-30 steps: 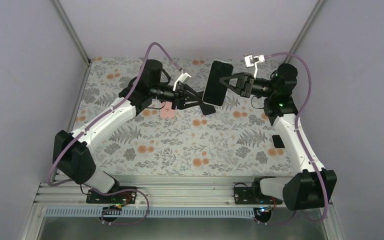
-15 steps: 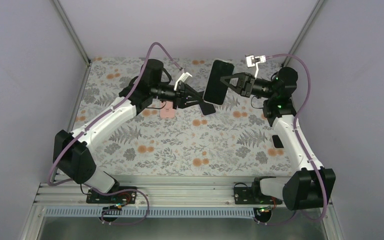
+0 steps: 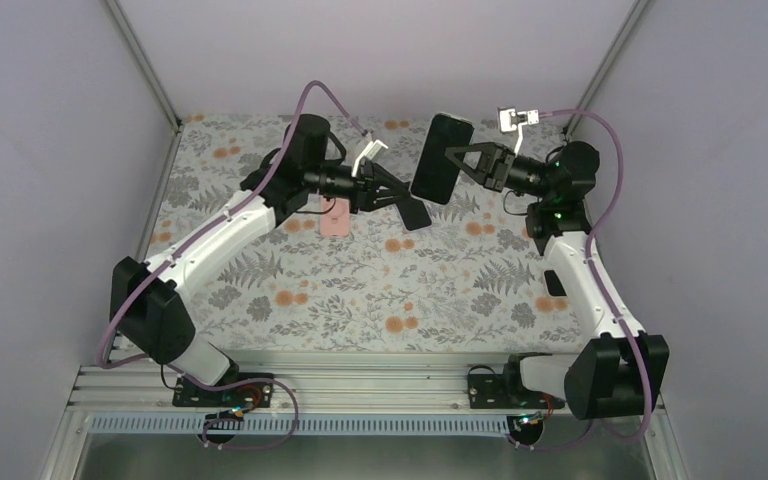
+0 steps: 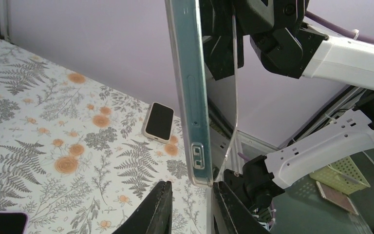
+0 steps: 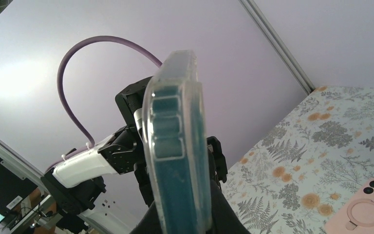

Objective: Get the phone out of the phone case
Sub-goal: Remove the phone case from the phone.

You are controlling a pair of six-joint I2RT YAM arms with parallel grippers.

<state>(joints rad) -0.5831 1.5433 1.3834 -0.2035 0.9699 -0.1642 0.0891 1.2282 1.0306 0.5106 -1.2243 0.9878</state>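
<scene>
Right pincer [image 3: 450, 165] is clamped on the phone [image 3: 436, 138]. The phone stands on end in the air over the far half of the tabletop [image 3: 360, 300], roughly midway between the left and right edges. The clear phone case [image 4: 189, 97] is on it. In the left wrist view a thin clear line bows away from the phone's screen side; cannot tell if that is the case peeling.

Versus 1.0 s ago:
- The phone sits slightly further right and nearer the far edge.
- The right wrist has shifted only slightly with it.
- Left pincer [image 3: 413, 213] keeps almost the same spot, just below the phone's lower corner. Its fingers [image 4: 161, 204] stand a narrow gap apart with tabletop visible between them and nothing gripped.
- The pink case [image 3: 335, 220] is unchanged, flat beneath the left wrist.
- The small dark phone [image 3: 555, 282] is unchanged, flat near the right edge.
</scene>
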